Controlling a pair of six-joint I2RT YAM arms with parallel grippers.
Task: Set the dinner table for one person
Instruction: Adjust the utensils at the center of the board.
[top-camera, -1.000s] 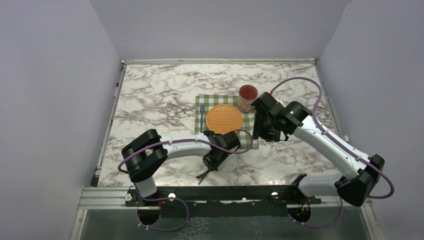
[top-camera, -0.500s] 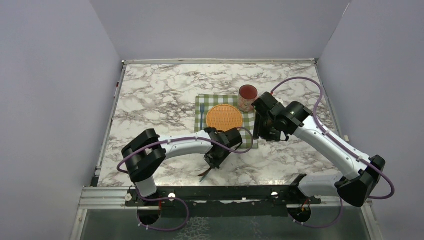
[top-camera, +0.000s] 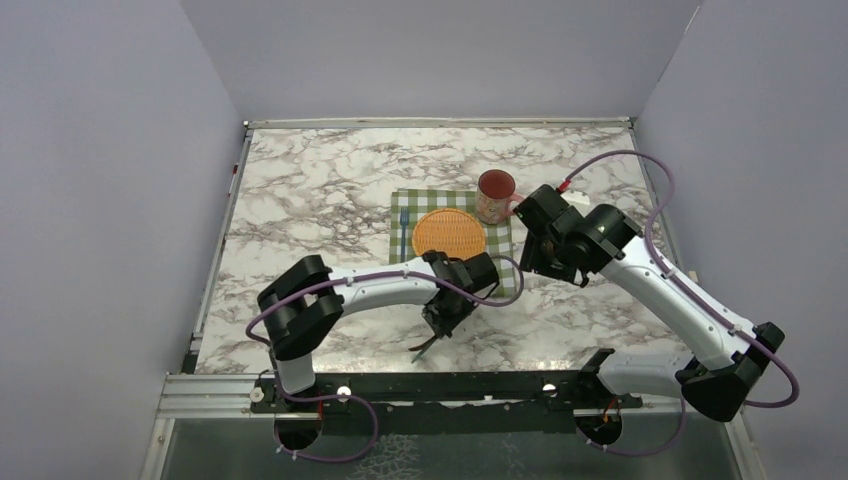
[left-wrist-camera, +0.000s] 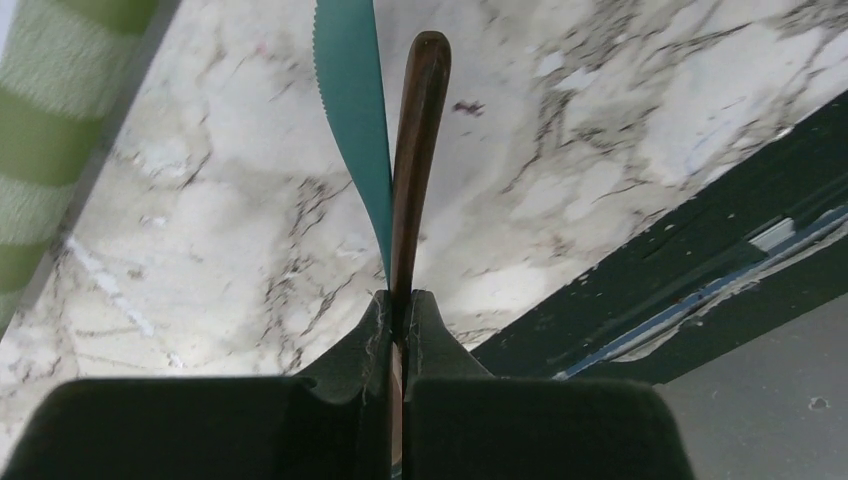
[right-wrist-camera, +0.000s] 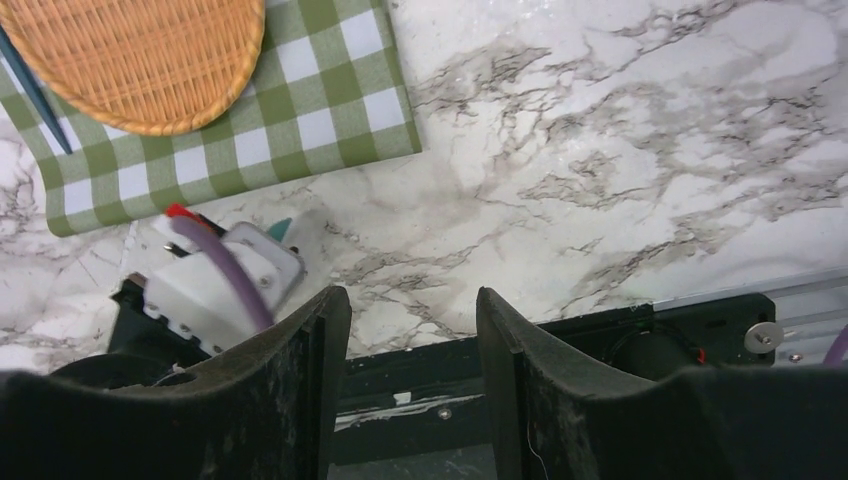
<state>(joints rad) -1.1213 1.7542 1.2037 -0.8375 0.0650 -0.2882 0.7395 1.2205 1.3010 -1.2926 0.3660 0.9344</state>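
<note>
Your left pincer is pressed together on a teal, saw-edged knife with a slim brown handle beside the blade. Both jut ahead of the fingertips, and the dinner table lies beneath them. Your right pincer hangs spread and empty above the table, with the checked cloth and woven plate ahead of it to its left.

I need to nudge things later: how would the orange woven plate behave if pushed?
The woven plate looks light and stiff, so likely slides easily. Resting on the checked cloth, it may drag or wrinkle it. Flat and low, it seems unlikely to tip.
</note>
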